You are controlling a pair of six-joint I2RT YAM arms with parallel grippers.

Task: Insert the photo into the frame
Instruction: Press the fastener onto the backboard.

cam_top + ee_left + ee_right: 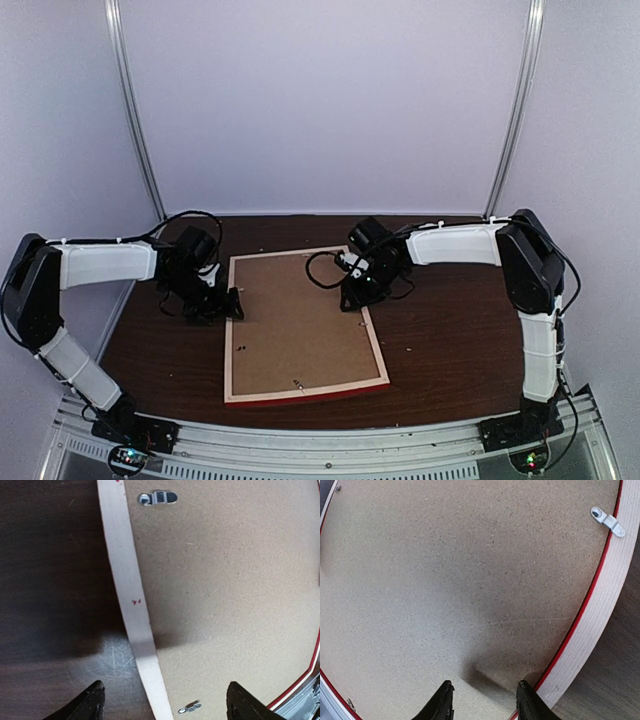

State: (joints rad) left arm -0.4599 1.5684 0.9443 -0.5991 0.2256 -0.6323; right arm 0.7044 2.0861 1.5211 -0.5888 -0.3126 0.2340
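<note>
Your thin red-edged wooden frame [231, 340]: face down, pale back up; left rail under left gripper [225, 304], right rail beside right gripper [352, 300].

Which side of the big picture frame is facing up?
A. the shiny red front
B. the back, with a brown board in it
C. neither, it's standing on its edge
B: the frame lies flat with its pale wooden back up. A brown board fills it, and a little metal clip sits at the board's edge.
</note>
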